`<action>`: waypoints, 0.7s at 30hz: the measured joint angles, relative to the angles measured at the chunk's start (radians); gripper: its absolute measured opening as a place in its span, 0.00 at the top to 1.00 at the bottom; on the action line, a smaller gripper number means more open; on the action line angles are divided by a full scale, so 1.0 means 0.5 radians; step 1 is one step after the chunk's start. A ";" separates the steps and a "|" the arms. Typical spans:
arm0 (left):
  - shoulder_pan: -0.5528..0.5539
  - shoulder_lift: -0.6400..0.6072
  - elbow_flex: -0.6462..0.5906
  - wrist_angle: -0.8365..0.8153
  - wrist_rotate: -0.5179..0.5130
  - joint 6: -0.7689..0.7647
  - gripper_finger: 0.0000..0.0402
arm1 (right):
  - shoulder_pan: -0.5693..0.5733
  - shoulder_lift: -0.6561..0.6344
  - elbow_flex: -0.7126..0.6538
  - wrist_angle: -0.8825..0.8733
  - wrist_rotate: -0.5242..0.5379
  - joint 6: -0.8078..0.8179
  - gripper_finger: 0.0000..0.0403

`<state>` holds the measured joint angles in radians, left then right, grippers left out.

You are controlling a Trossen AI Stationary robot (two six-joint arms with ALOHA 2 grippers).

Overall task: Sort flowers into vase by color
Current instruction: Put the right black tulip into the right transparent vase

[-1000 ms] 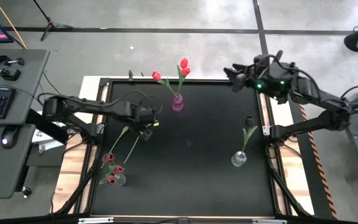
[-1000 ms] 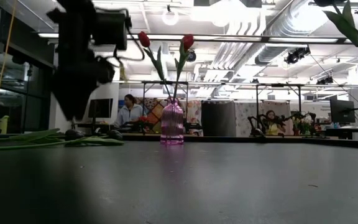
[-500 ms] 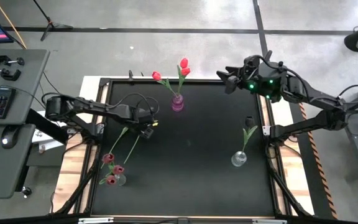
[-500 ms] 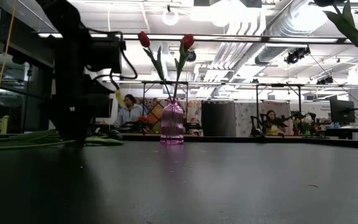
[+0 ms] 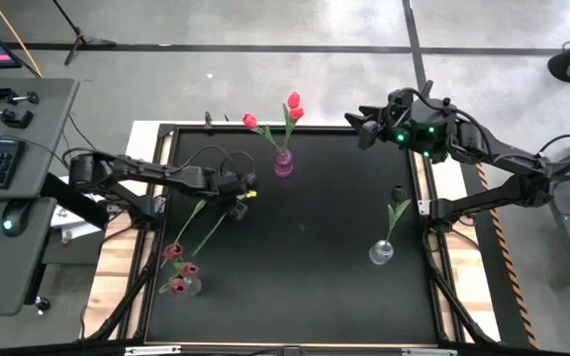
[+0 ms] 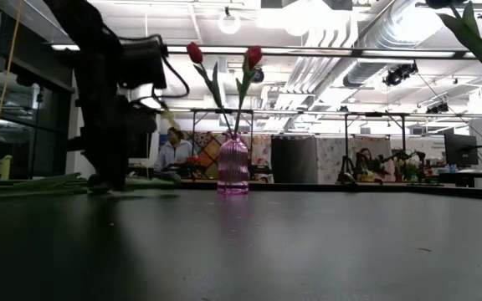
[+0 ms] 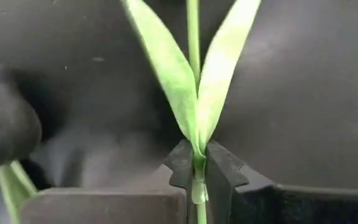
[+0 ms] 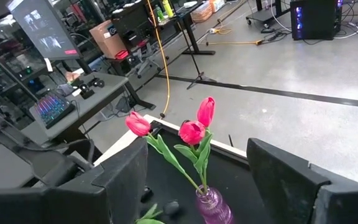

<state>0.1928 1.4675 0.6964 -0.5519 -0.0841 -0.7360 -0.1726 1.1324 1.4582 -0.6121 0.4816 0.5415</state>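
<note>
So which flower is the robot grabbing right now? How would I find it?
Look at the black table, on its left side, where the left gripper is shut on a thin green stem. That flower lies flat, reaching toward the clear vase with dark red heads. Another flower lies beside it; the rest stand in vases.

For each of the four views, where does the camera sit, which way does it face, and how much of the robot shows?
High: above, straight down; both arms, black table.
Low: table height, level across; one arm, pink vase.
Left wrist: on left arm; left tool shut on a tulip stem.
Right wrist: on right arm; right tool open toward the pink vase.
Shared: pink vase in high, low, right wrist.
</note>
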 joint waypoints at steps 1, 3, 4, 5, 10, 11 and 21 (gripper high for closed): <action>-0.007 -0.039 0.000 -0.015 0.001 0.000 0.97 | 0.000 0.000 0.000 -0.006 0.000 0.000 0.35; -0.029 -0.132 0.000 0.001 -0.002 0.015 0.99 | 0.000 0.000 0.000 -0.022 -0.002 -0.001 0.35; -0.048 -0.189 0.000 0.014 -0.006 0.042 0.99 | 0.000 0.000 -0.001 -0.029 -0.003 -0.008 0.35; -0.073 -0.253 0.000 0.041 0.009 0.102 0.99 | 0.000 0.000 -0.001 -0.033 -0.004 -0.024 0.35; -0.293 -0.626 0.000 0.317 0.270 0.432 0.99 | 0.000 0.000 -0.001 -0.034 -0.030 -0.160 0.35; -0.342 -0.692 0.000 0.398 0.277 0.431 1.00 | 0.000 0.000 -0.002 -0.033 -0.030 -0.188 0.35; -0.559 -0.813 0.058 1.486 -0.279 0.399 1.00 | 0.001 0.000 -0.002 0.000 -0.233 -0.287 0.35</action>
<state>-0.0868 1.0608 0.7252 0.1913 -0.2236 -0.5366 -0.1723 1.1324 1.4574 -0.6121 0.3653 0.3979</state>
